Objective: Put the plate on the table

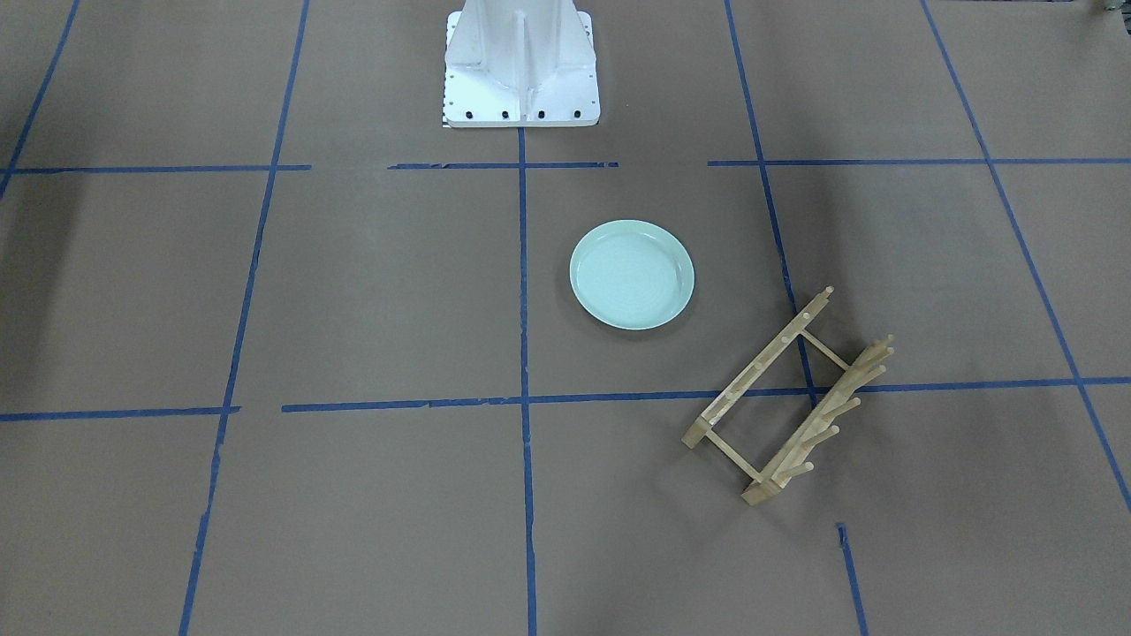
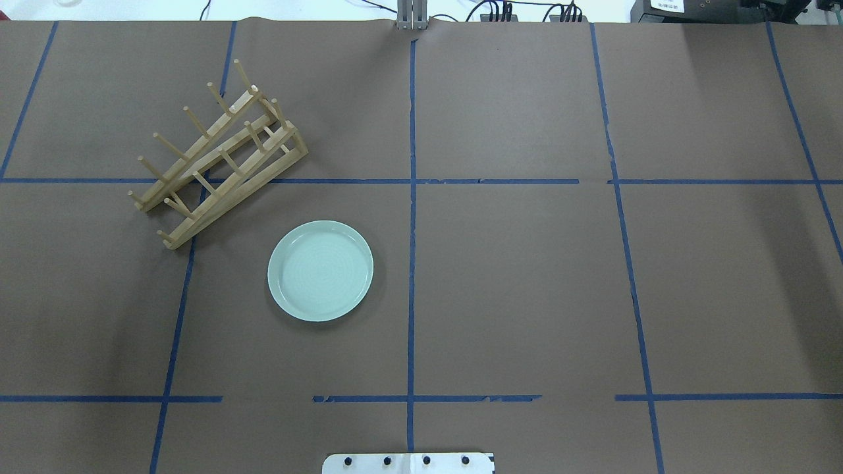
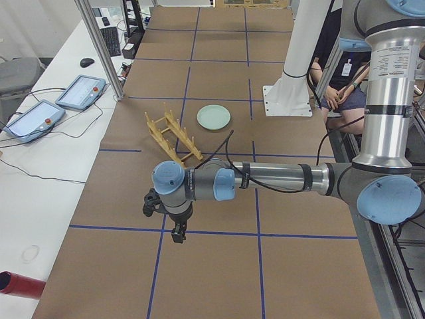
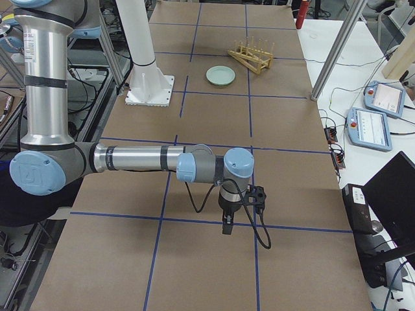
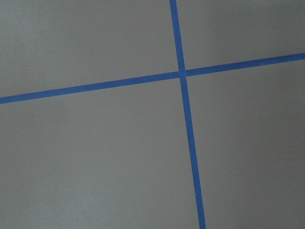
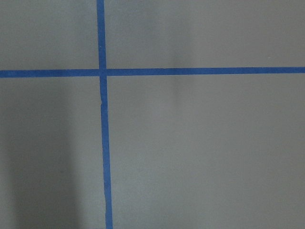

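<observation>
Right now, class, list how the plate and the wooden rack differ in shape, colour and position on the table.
The plate is round and pale green; the rack is a long tan wooden frame with pegs. The plate lies within one grid square; the rack sits askew across blue tape lines. Both rest on the table, apart from each other, and neither is held.

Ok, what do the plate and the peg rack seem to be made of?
Plate: likely glazed ceramic, possibly melamine; smooth pale mint surface, soft sheen, faint concentric rings. Rack: light unfinished-looking wood; matte tan rails and round dowel pegs.
</observation>
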